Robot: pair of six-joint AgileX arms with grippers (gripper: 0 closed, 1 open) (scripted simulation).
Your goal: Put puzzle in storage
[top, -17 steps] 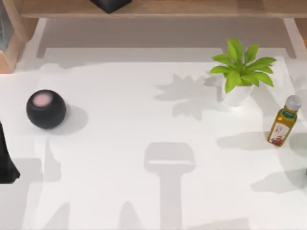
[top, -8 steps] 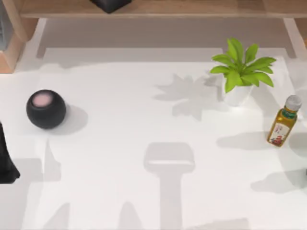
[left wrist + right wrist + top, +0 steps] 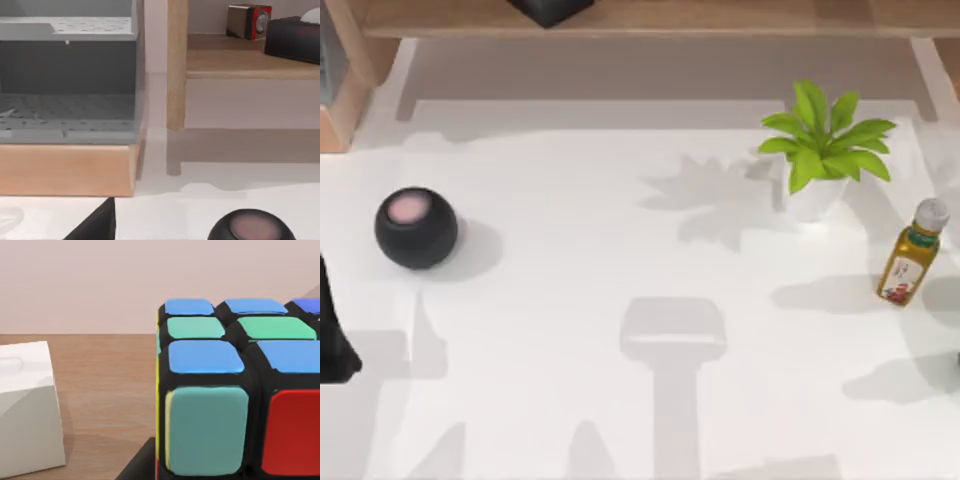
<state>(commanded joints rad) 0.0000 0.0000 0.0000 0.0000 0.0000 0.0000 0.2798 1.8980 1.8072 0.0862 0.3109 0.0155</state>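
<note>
Nothing is shifting across the top views from a second ago to now: the black sphere (image 3: 416, 228) is sitting at nine o'clock on the white table (image 3: 620, 240), the potted plant (image 3: 825, 150) at two o'clock, the oil bottle (image 3: 910, 255) at three o'clock, each exactly where it was. The left arm (image 3: 332, 330) is staying parked as a dark shape at the table's left edge, around eight o'clock. I judge that the work is happening off the table, with the right arm.

In the right wrist view the puzzle cube (image 3: 235, 390) is looming close over a wooden surface (image 3: 105, 385), which I take to be a shelf, with a white box (image 3: 27, 410) well apart from it on the same wood. Whether the right gripper is clamped on the cube, or standing apart from it, I cannot tell; a dark shape under the cube may be a finger. Whether the cube is resting on the wood or hanging above it is also unclear.

A cube has no long axis. It is sitting upright, one side face turned almost squarely toward the camera, its blue-and-green face pointing up.

In the left wrist view the grey storage bin (image 3: 67, 75) is standing open and empty on a wooden base, so the storing is looking unfinished
</note>
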